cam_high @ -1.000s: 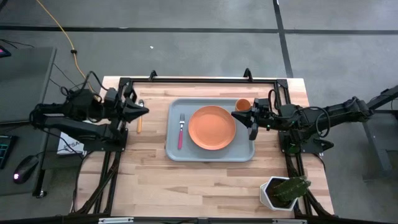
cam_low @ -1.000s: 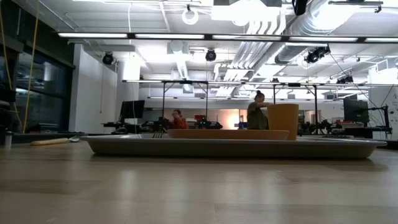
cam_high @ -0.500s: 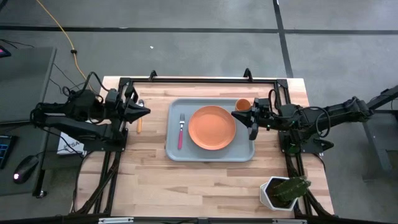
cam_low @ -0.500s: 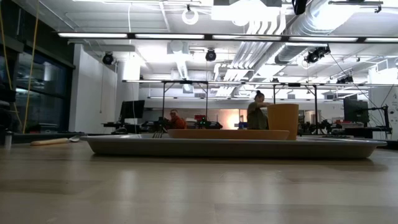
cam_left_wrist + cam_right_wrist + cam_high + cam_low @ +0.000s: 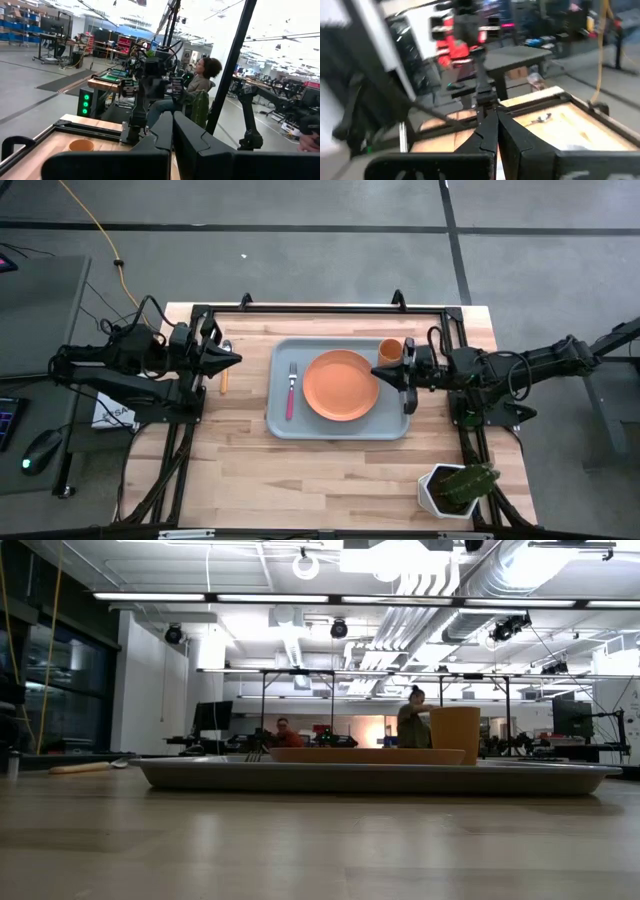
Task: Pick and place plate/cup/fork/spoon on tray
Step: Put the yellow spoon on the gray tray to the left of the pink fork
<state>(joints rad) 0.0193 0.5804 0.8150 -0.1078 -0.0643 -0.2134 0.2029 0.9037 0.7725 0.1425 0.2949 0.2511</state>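
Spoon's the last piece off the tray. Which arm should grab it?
Left, probably. The spoon lies on the table just left of the tray, right beside the left gripper. The right gripper sits across the tray by the cup.

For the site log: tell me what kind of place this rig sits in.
Most likely a robotics lab or open workshop. Exposed ducts run along the ceiling, more benches with equipment stand behind, and a person sits at one nearby.
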